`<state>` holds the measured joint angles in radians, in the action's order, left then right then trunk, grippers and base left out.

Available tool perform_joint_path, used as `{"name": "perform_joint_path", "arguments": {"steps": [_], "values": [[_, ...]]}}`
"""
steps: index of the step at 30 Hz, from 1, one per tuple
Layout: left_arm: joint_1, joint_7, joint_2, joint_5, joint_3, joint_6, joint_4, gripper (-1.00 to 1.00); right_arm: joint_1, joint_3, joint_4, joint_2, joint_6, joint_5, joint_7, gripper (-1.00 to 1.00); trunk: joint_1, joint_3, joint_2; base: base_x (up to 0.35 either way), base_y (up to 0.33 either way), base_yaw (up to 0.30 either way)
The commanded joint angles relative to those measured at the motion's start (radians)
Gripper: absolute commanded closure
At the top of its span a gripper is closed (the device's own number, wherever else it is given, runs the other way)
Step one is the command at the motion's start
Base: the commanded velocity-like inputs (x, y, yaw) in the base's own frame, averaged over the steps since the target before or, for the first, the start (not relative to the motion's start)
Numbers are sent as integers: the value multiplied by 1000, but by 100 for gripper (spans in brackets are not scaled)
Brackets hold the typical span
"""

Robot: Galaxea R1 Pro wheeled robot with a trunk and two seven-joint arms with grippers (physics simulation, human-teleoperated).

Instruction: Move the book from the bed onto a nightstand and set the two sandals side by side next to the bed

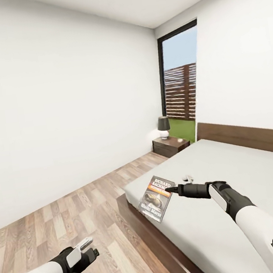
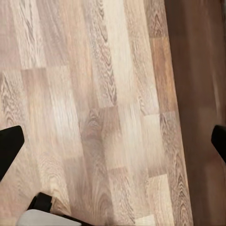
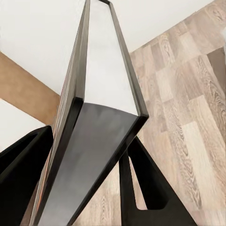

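The book (image 1: 157, 198), dark cover with white lettering and an orange band, hangs tilted just above the bed's (image 1: 228, 171) near corner. My right gripper (image 1: 172, 189) is shut on its edge. In the right wrist view the book (image 3: 101, 94) stands edge-on between the two black fingers (image 3: 146, 188), with floor behind it. My left gripper (image 1: 89, 247) hovers low over the wood floor, apart from the bed. Its jaws stand wide open in the left wrist view, with nothing in the left gripper (image 2: 115, 143). The sandals are out of view.
A dark wood nightstand (image 1: 170, 145) with a black-shaded lamp (image 1: 164, 126) stands beside the headboard, below the tall black-framed window (image 1: 181, 82). Plank floor (image 1: 77, 205) runs between the bed's dark frame and the white wall.
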<state>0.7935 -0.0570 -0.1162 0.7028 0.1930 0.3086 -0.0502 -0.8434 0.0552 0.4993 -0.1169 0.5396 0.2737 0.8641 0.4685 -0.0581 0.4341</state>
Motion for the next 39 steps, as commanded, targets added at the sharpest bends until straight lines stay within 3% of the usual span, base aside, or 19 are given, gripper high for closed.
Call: {"name": "perform_joint_path", "arguments": {"steps": [1, 19, 28, 33, 39], "values": [[0, -2, 2, 11, 8, 3, 0, -100, 0, 5, 0, -1, 8, 13, -2, 100, 1, 0, 1, 120, 332, 285], [1, -3, 24, 11, 8, 1, 0, -100, 0, 5, -24, -1, 8, 13, -3, 100, 1, 0, 1, 120, 305, 298], [0, -3, 39, 12, 8, 1, 0, -100, 0, 5, -27, -1, 8, 13, -4, 100, 1, 0, 1, 34, 46, 247], [1, -3, 40, 12, 8, 1, 0, -100, 0, 5, -27, -1, 8, 13, -4, 100, -19, -15, -34, 2, 3, 39], [1, -3, 41, 12, 8, 1, 1, -100, 0, 5, -27, -1, 8, 13, -4, 100, -19, -15, -34, 1, 1, 10]]}}
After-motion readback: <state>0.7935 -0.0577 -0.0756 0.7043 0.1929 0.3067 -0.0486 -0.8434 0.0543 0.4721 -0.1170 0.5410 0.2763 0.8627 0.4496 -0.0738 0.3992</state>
